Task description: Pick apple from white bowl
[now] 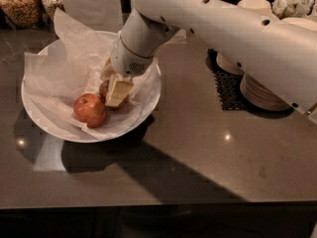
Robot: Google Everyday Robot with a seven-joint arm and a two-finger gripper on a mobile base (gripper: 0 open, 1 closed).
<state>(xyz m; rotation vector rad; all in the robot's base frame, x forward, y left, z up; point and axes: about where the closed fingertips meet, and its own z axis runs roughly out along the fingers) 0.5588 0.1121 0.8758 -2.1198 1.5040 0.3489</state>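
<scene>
A wide white bowl [148,100] lined with crumpled white paper sits at the left of the dark counter. Two apples lie in it. The apple [103,89], deep red, is mostly hidden behind my gripper [117,90], which reaches down into the bowl from the upper right and sits right against it. A paler orange-red apple [90,109] lies just to the left of the gripper, in full view and apart from it. My white arm crosses the frame from the right.
Stacked beige paper bowls [262,90] stand on a black mat [229,86] at the right. Jars of snacks [20,4] line the back left. A white upright panel [91,4] stands behind the bowl. The counter's front edge runs along the bottom.
</scene>
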